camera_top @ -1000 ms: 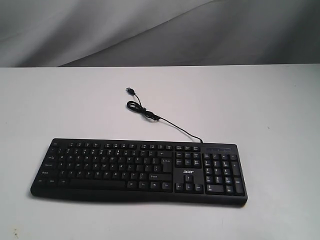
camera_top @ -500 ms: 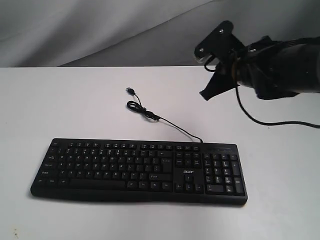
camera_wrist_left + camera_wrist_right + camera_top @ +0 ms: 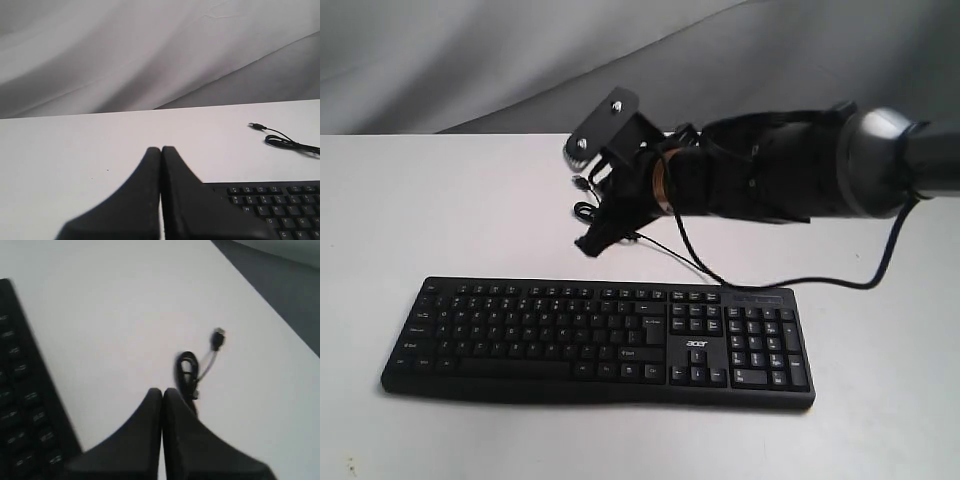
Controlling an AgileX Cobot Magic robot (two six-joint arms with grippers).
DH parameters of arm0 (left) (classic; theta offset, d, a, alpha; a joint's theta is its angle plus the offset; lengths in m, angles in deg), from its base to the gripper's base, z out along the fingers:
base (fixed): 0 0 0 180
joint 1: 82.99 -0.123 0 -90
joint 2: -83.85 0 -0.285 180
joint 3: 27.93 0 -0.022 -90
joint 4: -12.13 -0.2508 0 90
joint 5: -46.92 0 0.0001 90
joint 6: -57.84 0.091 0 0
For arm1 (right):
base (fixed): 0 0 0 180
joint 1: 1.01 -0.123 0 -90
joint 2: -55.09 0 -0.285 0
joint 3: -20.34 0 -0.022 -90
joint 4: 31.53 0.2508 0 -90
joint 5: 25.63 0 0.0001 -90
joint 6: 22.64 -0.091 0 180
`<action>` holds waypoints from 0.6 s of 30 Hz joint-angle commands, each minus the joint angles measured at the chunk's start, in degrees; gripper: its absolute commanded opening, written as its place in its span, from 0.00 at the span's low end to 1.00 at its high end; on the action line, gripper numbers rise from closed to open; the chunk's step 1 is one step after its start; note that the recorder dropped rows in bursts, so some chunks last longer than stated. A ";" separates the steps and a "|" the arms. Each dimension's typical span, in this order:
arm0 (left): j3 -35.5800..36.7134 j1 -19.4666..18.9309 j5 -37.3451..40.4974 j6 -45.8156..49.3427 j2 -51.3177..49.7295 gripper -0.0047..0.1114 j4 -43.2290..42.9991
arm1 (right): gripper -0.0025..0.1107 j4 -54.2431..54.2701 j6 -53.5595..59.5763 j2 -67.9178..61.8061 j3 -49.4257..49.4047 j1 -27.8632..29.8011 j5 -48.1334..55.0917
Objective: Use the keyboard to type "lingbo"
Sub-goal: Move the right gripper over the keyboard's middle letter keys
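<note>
The black keyboard (image 3: 598, 338) with white legends and an "acer" logo lies flat on the white table, its thin USB cable (image 3: 660, 250) coiling behind it. My right gripper (image 3: 590, 245) is shut and empty, hanging above the table just behind the keyboard's upper middle, over the cable coil (image 3: 187, 375). In the right wrist view the right gripper (image 3: 162, 391) shows closed fingers with the keyboard (image 3: 22, 410) off to one side. My left gripper (image 3: 161, 149) is shut, empty, and held high above the table near the keyboard's left end; it is out of the exterior view.
The bare white table (image 3: 470, 200) stretches round the keyboard. A grey draped backdrop (image 3: 520, 60) stands behind the table's far edge. The cable's USB plug (image 3: 257, 126) lies loose on the table. The right arm's black cable (image 3: 880, 270) hangs over the number pad side.
The right arm entered from the right and swung leftward and lower, from the far right edge to above the cable coil behind the keyboard. The keyboard has not moved.
</note>
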 commanded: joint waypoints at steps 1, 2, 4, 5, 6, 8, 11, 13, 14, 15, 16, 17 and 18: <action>0.28 0.31 -0.35 -0.12 0.28 0.04 -0.01 | 0.02 7.80 2.90 0.53 9.21 0.42 18.14; 0.28 0.31 -0.35 -0.12 0.28 0.04 -0.01 | 0.02 10.70 6.77 0.53 11.18 0.42 19.91; 0.28 0.31 -0.35 -0.12 0.28 0.04 -0.01 | 0.02 24.17 22.55 0.53 14.43 0.42 21.95; 0.28 0.31 -0.35 -0.12 0.28 0.04 -0.01 | 0.02 33.20 32.39 0.53 15.61 0.42 22.71; 0.28 0.31 -0.35 -0.12 0.28 0.04 -0.01 | 0.02 42.74 42.72 0.53 17.37 0.42 24.40; 0.28 0.31 -0.35 -0.12 0.28 0.04 -0.01 | 0.02 61.95 62.61 0.42 19.83 0.42 28.59; 0.28 0.31 -0.35 -0.12 0.28 0.04 -0.01 | 0.02 77.11 78.45 0.02 20.95 0.42 34.60; 0.28 0.31 -0.35 -0.12 0.28 0.04 -0.01 | 0.02 79.16 82.44 -0.90 20.95 0.42 37.95; 0.28 0.31 -0.35 -0.12 0.28 0.04 -0.01 | 0.02 79.16 82.98 -1.82 20.95 0.42 39.66; 0.28 0.31 -0.35 -0.12 0.28 0.04 -0.01 | 0.02 79.16 83.23 -2.97 20.95 0.42 41.11; 0.28 0.31 -0.35 -0.12 0.28 0.04 -0.01 | 0.02 79.44 83.89 -4.27 20.95 0.42 42.27; 0.28 0.31 -0.35 -0.12 0.28 0.04 -0.01 | 0.02 80.53 85.42 -5.56 20.65 0.42 43.45; 0.28 0.31 -0.35 -0.12 0.28 0.04 -0.01 | 0.02 82.72 88.40 -6.73 19.86 0.42 43.90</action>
